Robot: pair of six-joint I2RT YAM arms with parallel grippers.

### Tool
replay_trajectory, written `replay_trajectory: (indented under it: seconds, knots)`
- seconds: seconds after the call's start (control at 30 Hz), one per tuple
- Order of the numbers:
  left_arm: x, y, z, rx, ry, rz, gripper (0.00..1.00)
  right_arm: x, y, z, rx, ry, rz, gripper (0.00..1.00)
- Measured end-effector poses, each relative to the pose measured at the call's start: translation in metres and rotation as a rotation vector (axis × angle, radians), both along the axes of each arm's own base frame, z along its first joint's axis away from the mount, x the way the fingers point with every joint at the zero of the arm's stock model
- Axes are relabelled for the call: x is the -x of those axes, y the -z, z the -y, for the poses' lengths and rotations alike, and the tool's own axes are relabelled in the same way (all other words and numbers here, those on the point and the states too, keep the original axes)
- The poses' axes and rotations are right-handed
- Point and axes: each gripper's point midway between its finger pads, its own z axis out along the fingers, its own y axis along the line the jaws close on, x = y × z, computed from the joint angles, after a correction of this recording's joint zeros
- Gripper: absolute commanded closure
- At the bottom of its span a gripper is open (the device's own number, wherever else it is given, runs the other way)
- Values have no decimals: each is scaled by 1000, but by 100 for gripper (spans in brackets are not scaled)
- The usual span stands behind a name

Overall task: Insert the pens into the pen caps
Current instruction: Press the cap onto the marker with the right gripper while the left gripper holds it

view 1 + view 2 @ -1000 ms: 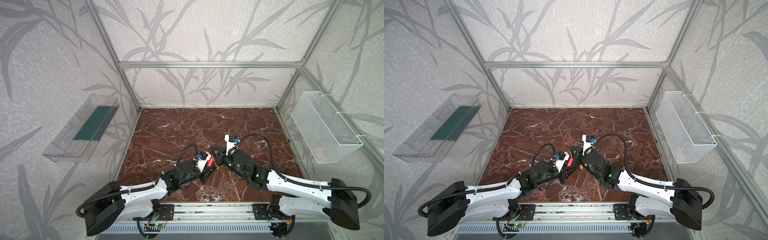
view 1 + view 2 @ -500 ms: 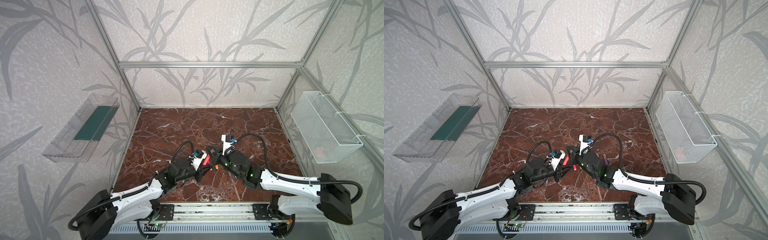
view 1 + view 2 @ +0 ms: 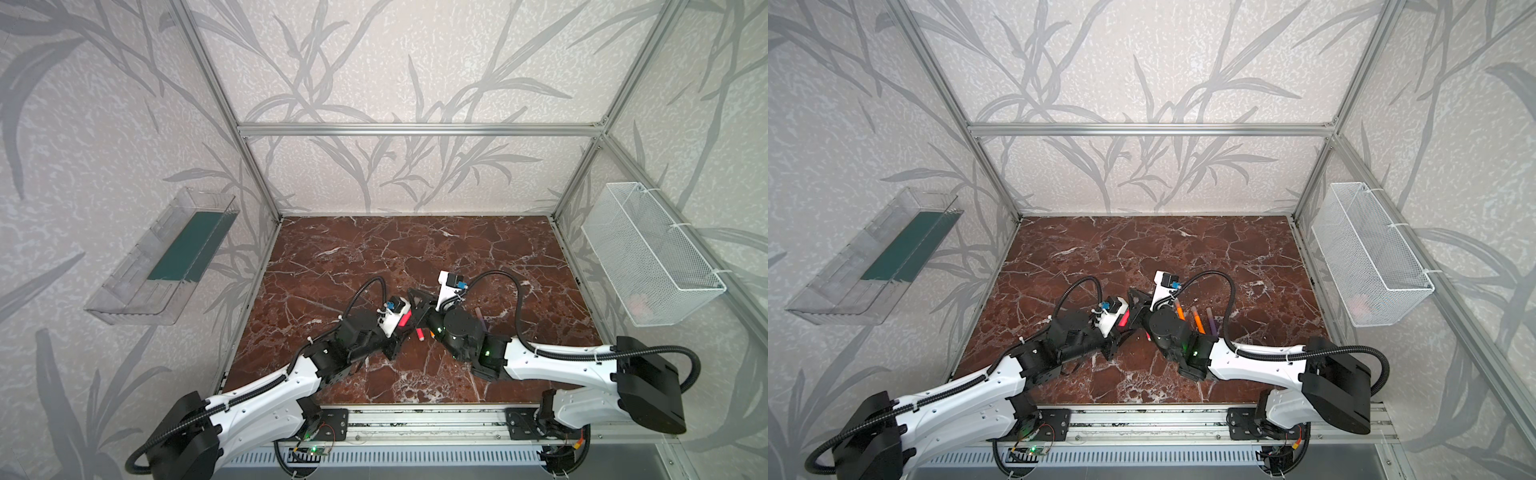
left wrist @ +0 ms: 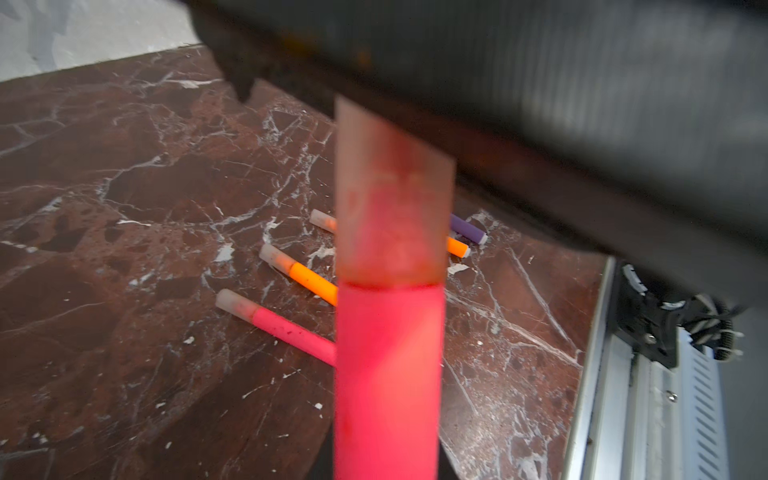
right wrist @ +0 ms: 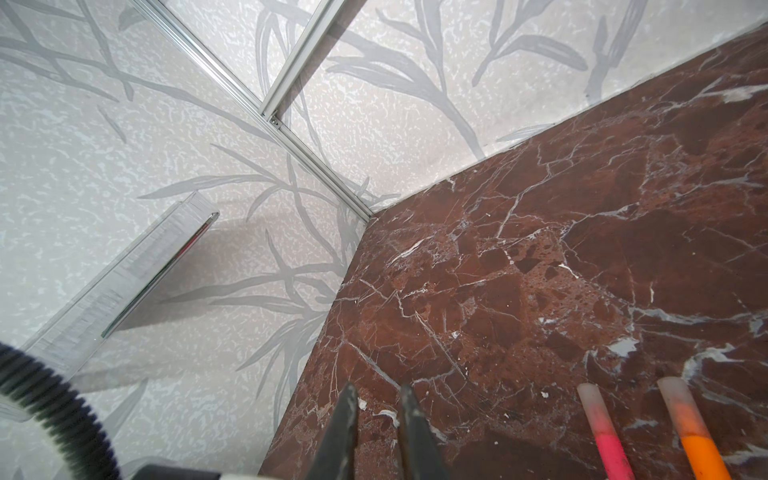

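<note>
The left claw [image 3: 401, 329] is closed on a pink pen [image 4: 386, 374] and holds it in the air above the table [image 4: 124, 166]. A translucent cap [image 4: 392, 199] sits on the end of this pen that points away from the claw. Its rim meets the pink barrel in a clean line, so I judge that this pen is already in its cap, or very nearly. The top of the cap is close to a dark, blurred part of the right arm [image 4: 540, 104]; whether they touch, I cannot tell. The right claw [image 5: 379, 399] is pressed together, with only a thin slit between its fingers and nothing in it.

Beyond the held pen, seen from the left claw, four more pens lie side by side on the table: a second pink pen [image 4: 286, 328], an orange pen [image 4: 311, 282], a second orange pen [image 4: 457, 248] and a purple pen [image 4: 467, 227]. The first three show a pale cap on one end. The cap end of the purple one is hidden behind the held pen. Two of them lie just beside the fingers of the right claw.

So I count five pens, and at least four seem capped. I cannot find a sixth pen, and I see no loose cap. In my judgement most of the work is done. What is left is to lay the held pen down and to cap any pen that is hidden from these views.
</note>
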Motion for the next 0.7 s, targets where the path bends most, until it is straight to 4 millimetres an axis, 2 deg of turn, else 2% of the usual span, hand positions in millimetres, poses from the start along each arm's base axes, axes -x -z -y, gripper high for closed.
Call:
replay_trajectory:
  seconds: [0.3,0.6,0.7]
  knots:
    - [10,-28,-1,201,153,-117,100,3,-20,-7,-76,-34,56,100]
    - [11,-37,0,242,190,-107,100,3,-29,-6,-58,9,63,100]
    - [17,-38,3,261,227,-87,100,9,-35,-4,-31,8,76,91]
